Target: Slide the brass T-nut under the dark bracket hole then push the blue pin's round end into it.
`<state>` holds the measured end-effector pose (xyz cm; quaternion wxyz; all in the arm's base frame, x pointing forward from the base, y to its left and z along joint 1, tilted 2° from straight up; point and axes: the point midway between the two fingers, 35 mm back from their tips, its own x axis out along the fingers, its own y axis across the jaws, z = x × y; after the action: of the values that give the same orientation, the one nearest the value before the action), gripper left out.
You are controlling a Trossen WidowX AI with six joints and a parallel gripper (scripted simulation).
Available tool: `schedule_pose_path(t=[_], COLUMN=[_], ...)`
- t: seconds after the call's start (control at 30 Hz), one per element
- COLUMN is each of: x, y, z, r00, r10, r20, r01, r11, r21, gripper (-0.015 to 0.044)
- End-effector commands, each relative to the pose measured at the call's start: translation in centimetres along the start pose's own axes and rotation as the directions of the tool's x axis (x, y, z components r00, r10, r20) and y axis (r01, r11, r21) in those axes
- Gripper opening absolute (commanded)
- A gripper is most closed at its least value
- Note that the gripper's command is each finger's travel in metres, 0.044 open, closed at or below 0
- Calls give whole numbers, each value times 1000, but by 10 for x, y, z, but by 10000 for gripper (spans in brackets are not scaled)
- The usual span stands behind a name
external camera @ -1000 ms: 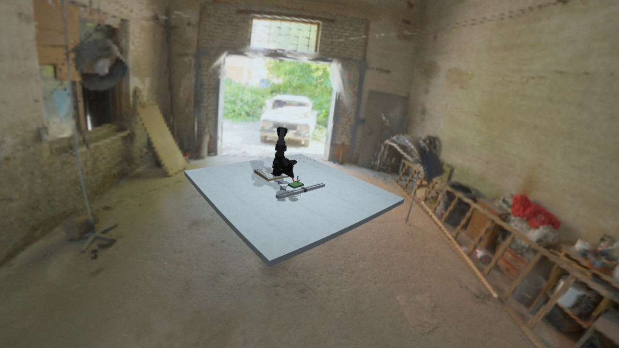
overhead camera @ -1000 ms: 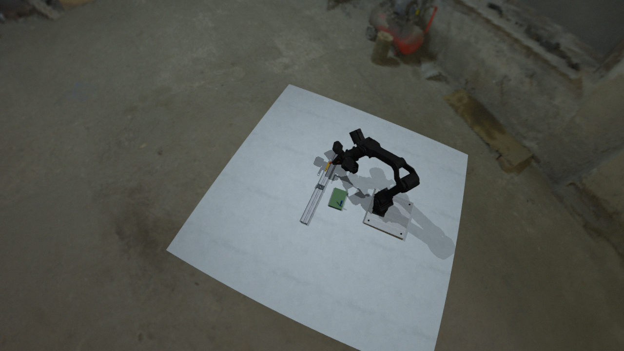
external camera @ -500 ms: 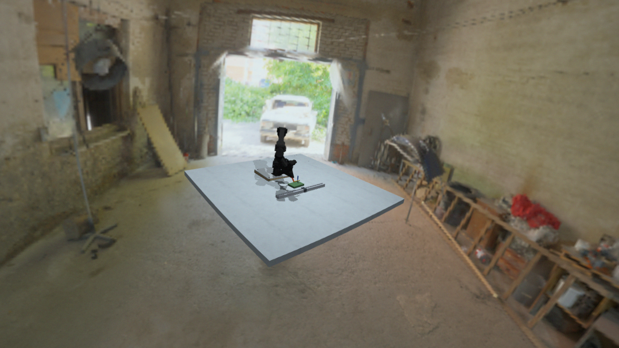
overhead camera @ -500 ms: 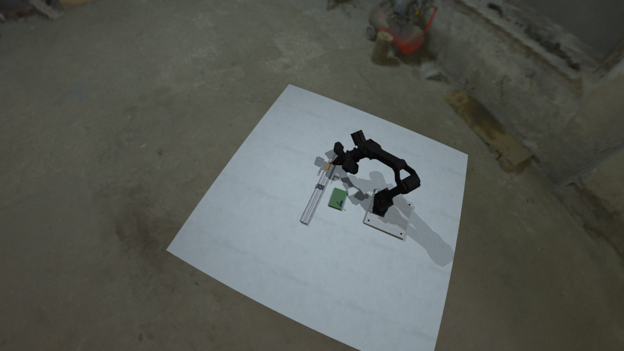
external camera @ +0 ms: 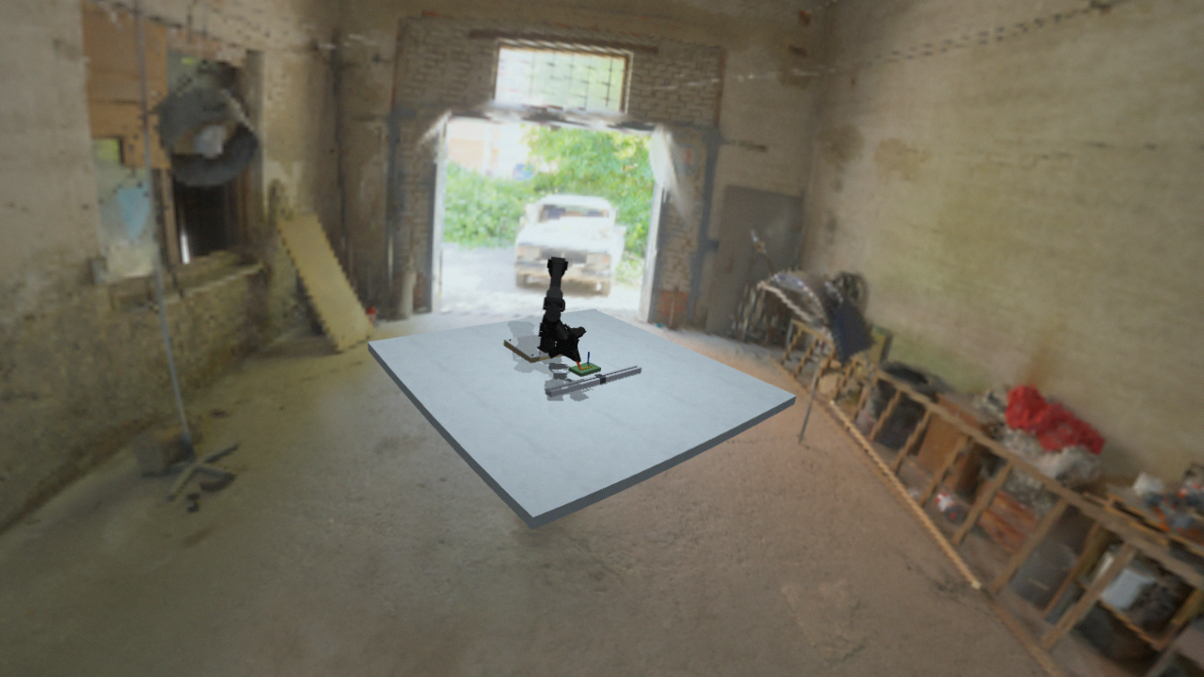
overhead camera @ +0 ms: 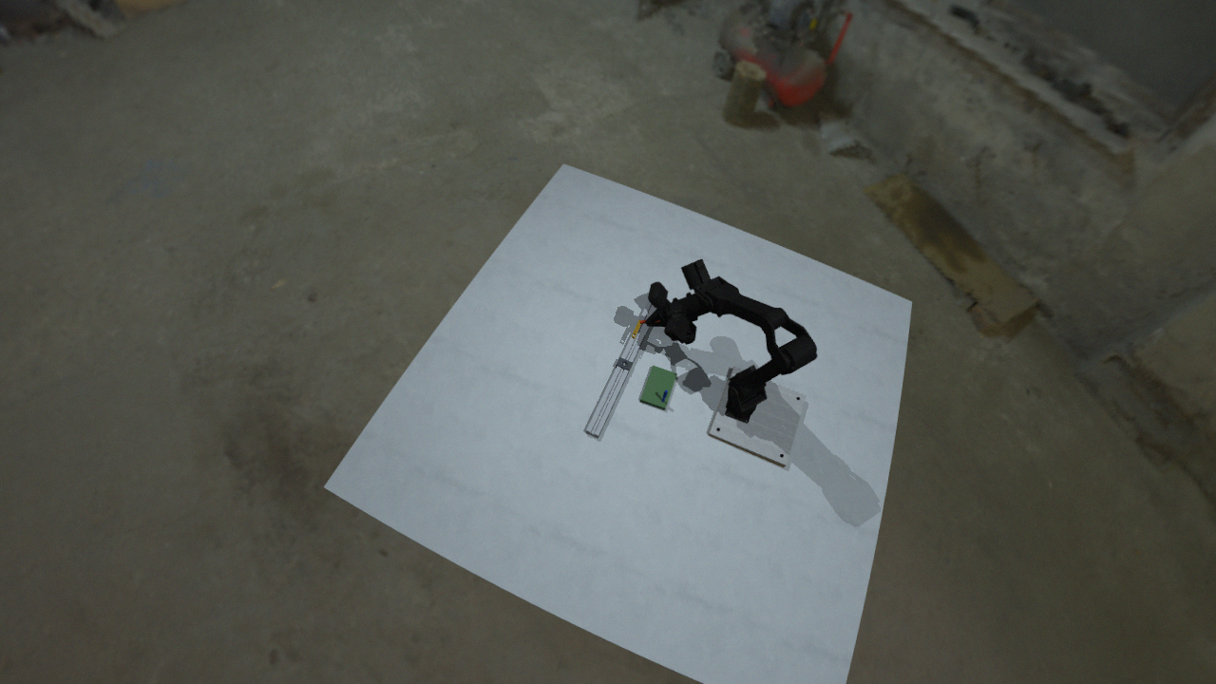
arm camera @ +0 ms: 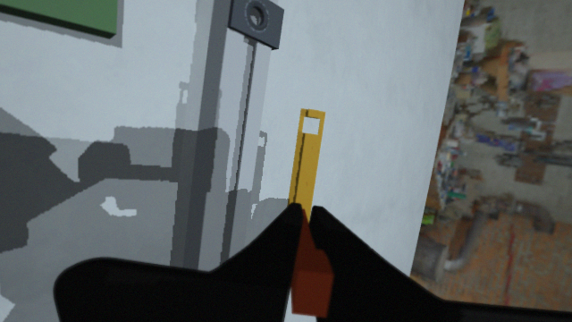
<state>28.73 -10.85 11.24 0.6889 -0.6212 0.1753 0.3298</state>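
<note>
top view, arm: the black arm [overhead camera: 748,308] [external camera: 553,307] rises from a pale base plate [overhead camera: 769,452] [external camera: 516,349] and bends over to the far end of the rail.
top view, hand: the hand [overhead camera: 648,322] [external camera: 578,361] [arm camera: 305,214] is nearly closed, with the orange handle [overhead camera: 643,321] [arm camera: 312,288] in its grip.
top view, t-nut: the brass t-nut [overhead camera: 636,330] [arm camera: 308,165] is at the fingertips, near that rail end.
top view, rail: the aluminum rail [overhead camera: 601,412] [external camera: 623,372] [arm camera: 209,89] lies on the counter [overhead camera: 502,476] [external camera: 514,437] [arm camera: 380,134], and the dark bracket [overhead camera: 623,364] [external camera: 601,378] [arm camera: 271,34] sits across it.
exterior view, tray: the green tray [overhead camera: 657,382] [external camera: 582,370] [arm camera: 67,15] is beside the rail, apart from it.
exterior view, pin: the blue pin [overhead camera: 664,395] [external camera: 588,358] stands upright at the tray; the t-nut is too small to make out here.
wrist view, hand: the fingers are only a little apart, pinching the handle between them.
wrist view, t-nut: it is long and yellow, with a square window, and it points away from the fingertips. it is held above the counter, not in the slot, and its shadow falls apart from it.
wrist view, bracket: its round hole is visible, well apart from the t-nut.
</note>
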Motion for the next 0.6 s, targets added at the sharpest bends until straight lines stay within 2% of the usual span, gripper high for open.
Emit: schedule_pose_path(t=[0.0,0.57], x=[6,19], y=[8,23], z=[0,-2], r00=[1000,1000], r10=[9,9], r20=[2,-2], r01=[-9,-9], r11=[1000,1000], r21=[12,12], gripper=[-150,-150])
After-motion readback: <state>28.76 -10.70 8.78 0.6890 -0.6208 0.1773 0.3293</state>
